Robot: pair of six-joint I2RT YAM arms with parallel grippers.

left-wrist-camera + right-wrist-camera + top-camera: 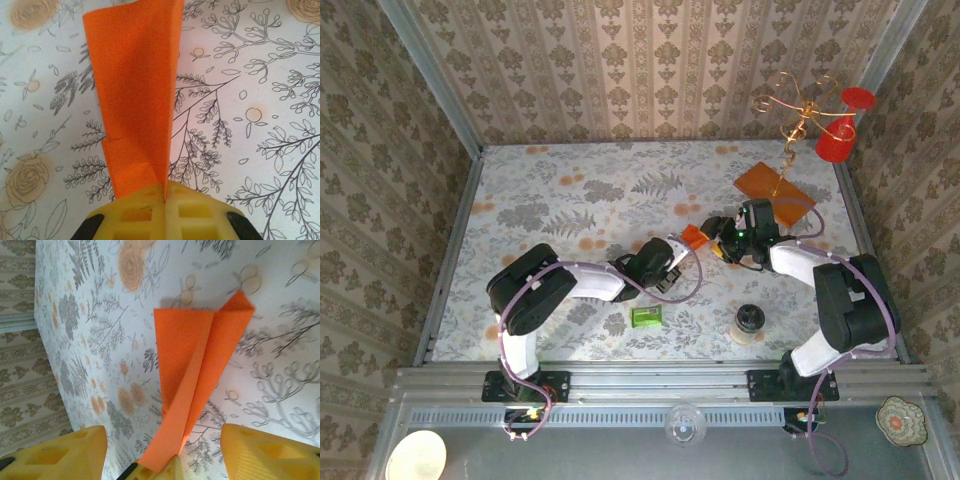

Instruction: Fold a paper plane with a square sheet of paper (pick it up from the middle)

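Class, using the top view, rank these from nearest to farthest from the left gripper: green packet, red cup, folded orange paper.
1. folded orange paper, clamped in the left gripper
2. green packet, toward the near edge
3. red cup, far right corner

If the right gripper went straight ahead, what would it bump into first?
Most likely the folded orange paper, pinched in the left gripper. It sits straight ahead of the open right gripper, though how far is hard to judge.

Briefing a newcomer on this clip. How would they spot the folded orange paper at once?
On the floral table, look just right of centre. The folded paper is pinched in the left hand; it is brighter and smaller than the brownish board behind.
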